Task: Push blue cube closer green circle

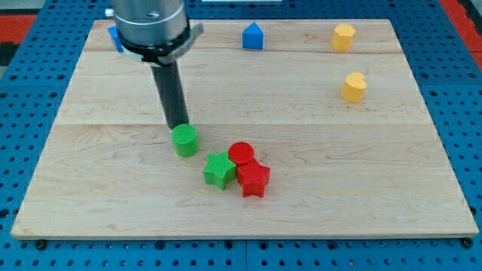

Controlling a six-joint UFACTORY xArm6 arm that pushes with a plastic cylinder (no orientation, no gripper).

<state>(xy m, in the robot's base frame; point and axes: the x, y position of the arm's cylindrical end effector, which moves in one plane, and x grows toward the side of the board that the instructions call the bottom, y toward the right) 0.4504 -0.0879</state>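
Note:
The green circle (184, 140) stands left of the board's middle. My tip (178, 125) is just above it in the view, at its top edge or touching it; I cannot tell which. A blue block (114, 38) shows at the top left, mostly hidden behind the arm's body, so its shape is unclear; it may be the blue cube. Another blue block (252, 36), with a pointed, house-like top, sits at the top centre. Both blue blocks are far from the green circle.
A green star (218, 170), a red circle (242, 153) and a red star (254, 179) cluster just right of and below the green circle. Two yellow blocks sit at the right, one at the top (343, 36) and one lower (353, 86).

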